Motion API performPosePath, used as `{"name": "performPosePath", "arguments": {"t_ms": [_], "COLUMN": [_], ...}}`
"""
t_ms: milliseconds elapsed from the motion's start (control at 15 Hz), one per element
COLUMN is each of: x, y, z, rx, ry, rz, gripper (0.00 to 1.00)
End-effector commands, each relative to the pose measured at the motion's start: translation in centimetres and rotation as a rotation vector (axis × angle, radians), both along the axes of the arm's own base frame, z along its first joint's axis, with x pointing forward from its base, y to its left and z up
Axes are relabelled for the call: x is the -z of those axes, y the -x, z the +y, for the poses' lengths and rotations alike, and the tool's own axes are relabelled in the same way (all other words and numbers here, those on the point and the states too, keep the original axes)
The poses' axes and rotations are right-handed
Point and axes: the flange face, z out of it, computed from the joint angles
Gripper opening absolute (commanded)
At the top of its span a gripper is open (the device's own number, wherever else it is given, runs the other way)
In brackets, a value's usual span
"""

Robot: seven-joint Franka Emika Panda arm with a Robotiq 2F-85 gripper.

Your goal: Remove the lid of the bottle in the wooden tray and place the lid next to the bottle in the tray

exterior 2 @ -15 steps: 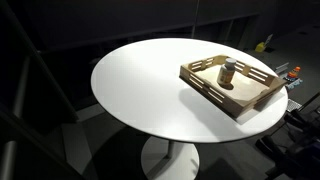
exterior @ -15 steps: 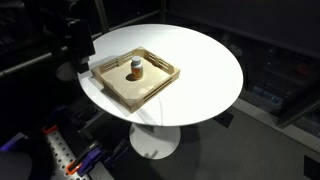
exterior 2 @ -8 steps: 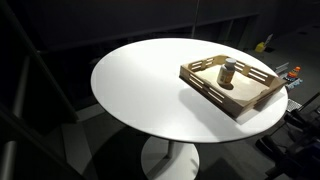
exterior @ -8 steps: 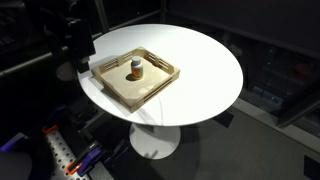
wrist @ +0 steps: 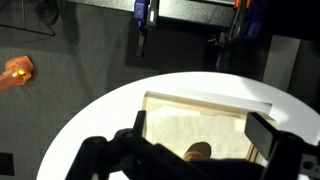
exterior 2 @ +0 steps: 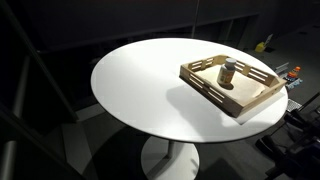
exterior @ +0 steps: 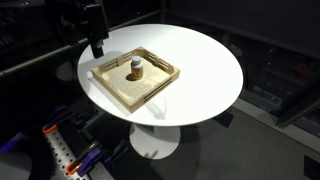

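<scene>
The wooden tray [exterior: 160,88] sits on the round white table in both exterior views, and its rim shows again [exterior 2: 208,93]. The orange bottle [exterior: 134,72] stands upright near the tray's middle with the white lid [exterior: 134,63] on it; both also show in an exterior view, the bottle [exterior 2: 229,74] under the lid [exterior 2: 230,62]. My gripper [exterior: 97,48] hangs above the table's edge beside the tray's far left corner, apart from the bottle. In the wrist view the gripper [wrist: 200,132] is open and empty, over the tray [wrist: 205,103]. The bottle [wrist: 198,151] is partly hidden behind the gripper body.
The round white table [exterior: 205,60] stands on a single pedestal [exterior 2: 168,160]. Dark surroundings ring it. An orange object [wrist: 18,70] lies on the floor beyond the table. Blue and orange gear [exterior: 80,162] stands low beside the table.
The arm has moved from beside the table's left edge toward the tray; the gripper now hangs by the tray's far left corner. Bottle and tray have not moved.
</scene>
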Motion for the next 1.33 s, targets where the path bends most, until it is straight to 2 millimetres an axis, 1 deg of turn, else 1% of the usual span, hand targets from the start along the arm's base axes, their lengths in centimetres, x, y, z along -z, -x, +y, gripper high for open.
{"name": "performPosePath", "arguments": {"t_ms": [0, 133, 333, 533, 867, 1067, 1267], "x": [-1.0, -1.3, -1.0, 0.1, 2.2, 3.5, 4.6], "y": [-3.5, -5.3, -8.1, -10.9, -14.8, -16.7, -18.1], "z": [1.0, 1.3, 1.4, 1.4, 1.6, 2.0, 2.5], "rx": [0.035, 0.057, 0.085, 0.101, 0.108, 0.121, 0.125], "ry": [0.032, 0.037, 0.039, 0.041, 0.007, -0.049, -0.083], "rz": [-0.042, -0.069, -0.107, -0.123, -0.143, -0.118, -0.092], "gripper": [1.00, 1.00, 1.00, 1.00, 1.00, 1.00, 1.00]}}
